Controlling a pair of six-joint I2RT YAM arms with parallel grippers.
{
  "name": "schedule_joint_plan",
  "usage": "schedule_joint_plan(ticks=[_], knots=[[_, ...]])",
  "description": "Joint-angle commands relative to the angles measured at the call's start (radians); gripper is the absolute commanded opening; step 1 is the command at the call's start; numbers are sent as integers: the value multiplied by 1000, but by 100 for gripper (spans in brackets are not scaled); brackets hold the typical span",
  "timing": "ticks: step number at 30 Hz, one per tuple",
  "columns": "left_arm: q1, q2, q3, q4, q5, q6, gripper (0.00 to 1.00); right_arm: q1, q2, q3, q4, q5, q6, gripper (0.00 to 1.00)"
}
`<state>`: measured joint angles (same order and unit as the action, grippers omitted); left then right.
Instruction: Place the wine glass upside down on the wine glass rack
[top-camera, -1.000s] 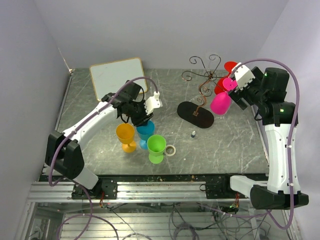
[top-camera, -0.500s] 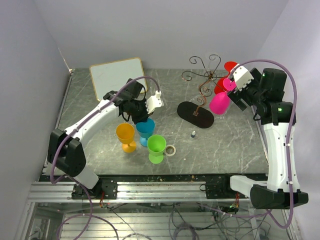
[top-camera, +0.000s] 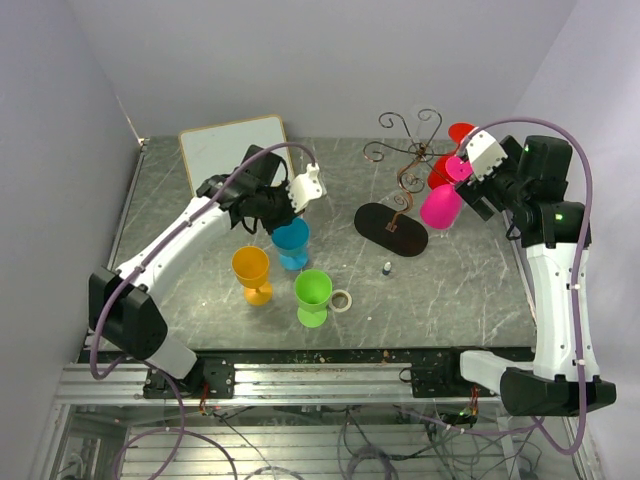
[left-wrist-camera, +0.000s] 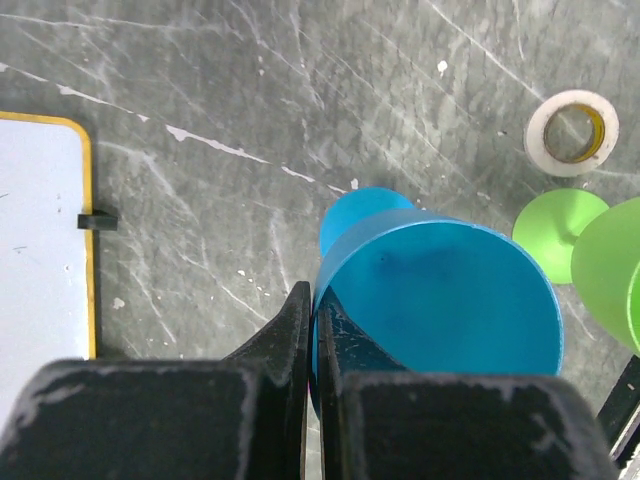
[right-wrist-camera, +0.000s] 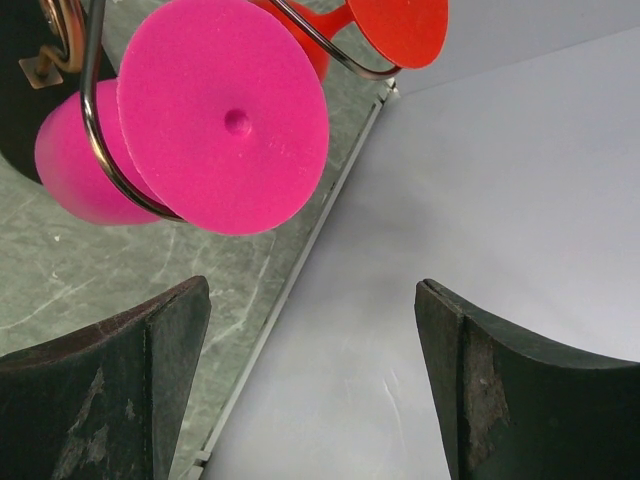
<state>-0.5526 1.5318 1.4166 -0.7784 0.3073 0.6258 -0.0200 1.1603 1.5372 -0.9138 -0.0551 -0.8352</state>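
The wine glass rack (top-camera: 388, 228) stands on the table (top-camera: 450, 290), right of centre, toward the far edge. A pink glass (top-camera: 440, 207) hangs upside down on the rack's right side. Its foot is caught in a wire hook and its bowl points down. A red glass (top-camera: 445, 165) hangs inverted on the same side, just behind the pink one. The right fingers (right-wrist-camera: 120, 380) are spread wide and hold nothing. They sit just beside the pink glass, on the side away from the rack's stem. The left fingers (left-wrist-camera: 293, 325) are closed tight on the rim of a blue glass (left-wrist-camera: 440, 290), well to the left of the rack. An orange glass (top-camera: 250, 270), a green glass (top-camera: 312, 292) and a tape roll (top-camera: 341, 300) stand to the rack's near left.
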Motion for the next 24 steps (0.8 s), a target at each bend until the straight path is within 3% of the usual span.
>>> schedule_joint_plan(ticks=[1,9,15,24], knots=[[18,-64,46,59,-13,-62,7,-16,-10,28,19,13,2,83],[85,-147,50,166,-63,-174,7,-34,-9,87,45,-5,43,84],[101,-241,23,314,-136,-184,7,-41,5,153,52,-106,77,84],[111,-252,203,291,-134,-273,7,-43,15,225,50,-319,132,82]])
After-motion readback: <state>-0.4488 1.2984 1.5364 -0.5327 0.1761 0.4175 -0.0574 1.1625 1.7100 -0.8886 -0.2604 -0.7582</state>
